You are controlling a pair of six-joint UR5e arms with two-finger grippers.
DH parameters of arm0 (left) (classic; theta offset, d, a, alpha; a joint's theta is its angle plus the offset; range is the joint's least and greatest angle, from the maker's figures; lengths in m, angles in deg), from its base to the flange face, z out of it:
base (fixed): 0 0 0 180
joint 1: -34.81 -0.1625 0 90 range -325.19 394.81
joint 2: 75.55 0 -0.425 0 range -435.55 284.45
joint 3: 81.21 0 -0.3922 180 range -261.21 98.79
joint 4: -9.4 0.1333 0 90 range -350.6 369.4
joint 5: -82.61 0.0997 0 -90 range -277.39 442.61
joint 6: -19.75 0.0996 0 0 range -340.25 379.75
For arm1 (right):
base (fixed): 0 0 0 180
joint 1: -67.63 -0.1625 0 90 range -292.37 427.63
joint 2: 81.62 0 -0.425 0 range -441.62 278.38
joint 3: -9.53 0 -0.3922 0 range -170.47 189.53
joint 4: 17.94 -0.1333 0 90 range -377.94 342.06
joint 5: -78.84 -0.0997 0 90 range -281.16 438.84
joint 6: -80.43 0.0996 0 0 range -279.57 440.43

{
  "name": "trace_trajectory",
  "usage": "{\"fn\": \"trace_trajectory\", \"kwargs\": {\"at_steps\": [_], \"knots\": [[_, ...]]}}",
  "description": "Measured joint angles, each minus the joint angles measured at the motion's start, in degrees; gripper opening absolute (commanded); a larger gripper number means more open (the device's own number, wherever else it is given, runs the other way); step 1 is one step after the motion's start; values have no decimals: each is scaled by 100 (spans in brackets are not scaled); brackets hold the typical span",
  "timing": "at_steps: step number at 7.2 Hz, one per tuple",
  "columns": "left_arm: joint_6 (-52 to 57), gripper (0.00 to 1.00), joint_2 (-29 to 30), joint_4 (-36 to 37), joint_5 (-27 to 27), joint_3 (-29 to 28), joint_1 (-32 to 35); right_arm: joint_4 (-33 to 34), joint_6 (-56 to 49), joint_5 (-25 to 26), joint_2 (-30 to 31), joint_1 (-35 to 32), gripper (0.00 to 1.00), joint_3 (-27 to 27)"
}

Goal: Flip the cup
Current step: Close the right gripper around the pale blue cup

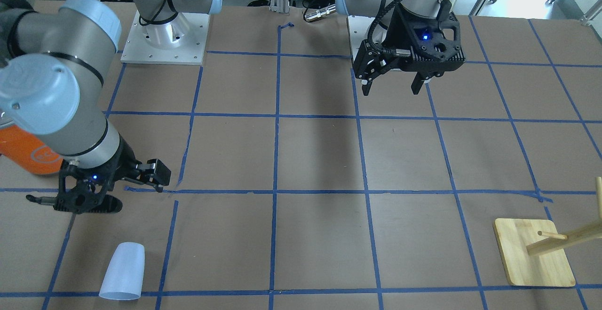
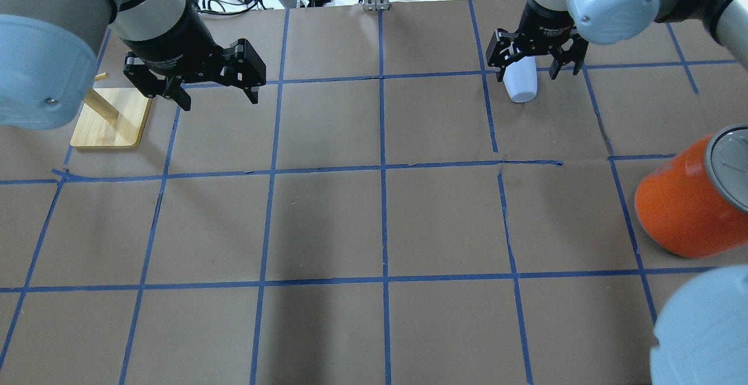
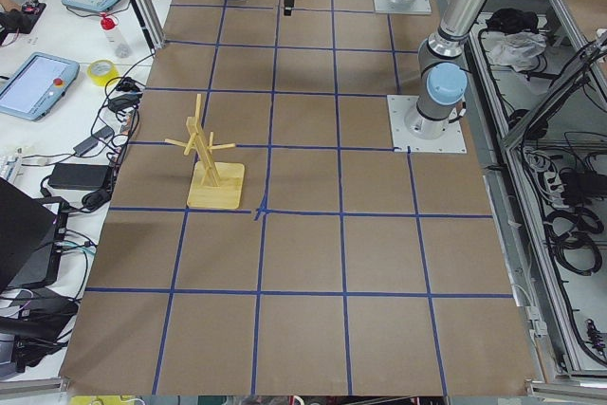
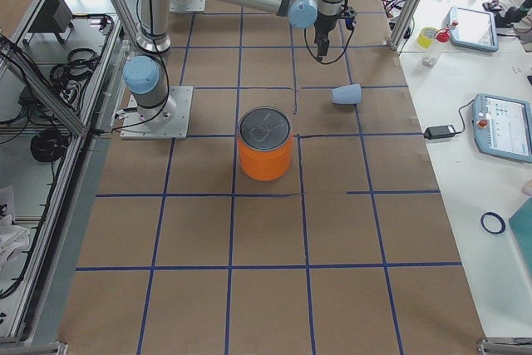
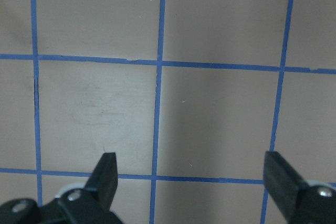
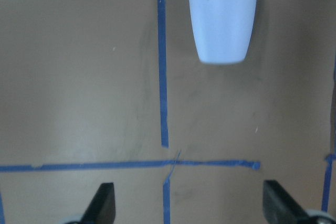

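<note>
The cup (image 1: 123, 272) is a pale bluish-white tumbler lying on its side on the brown paper, wide mouth pointing away from the robot. It also shows in the overhead view (image 2: 522, 84) and at the top of the right wrist view (image 6: 220, 14). My right gripper (image 2: 533, 62) is open and empty, hovering above the table just on the robot side of the cup's closed base, as the right wrist view (image 6: 191, 205) shows. My left gripper (image 2: 219, 96) is open and empty, held over bare paper far from the cup, as the left wrist view (image 5: 194, 182) shows.
A large orange container with a silver top (image 2: 678, 204) stands near the right arm, on the robot side of the cup. A wooden peg stand on a square base (image 2: 111, 119) sits beside the left gripper. Blue tape lines grid the paper.
</note>
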Motion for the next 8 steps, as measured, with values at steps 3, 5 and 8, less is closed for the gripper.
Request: {"fn": "trace_trajectory", "kwargs": {"at_steps": [3,5,8], "knots": [[0,100,-1,-6,0,0,0,1287,-118,9,-894,338,100,2],[0,100,-1,-6,0,0,0,1944,-80,-43,-1349,383,100,90],[0,100,0,-7,0,0,0,2702,42,-19,-1793,388,100,145]]}}
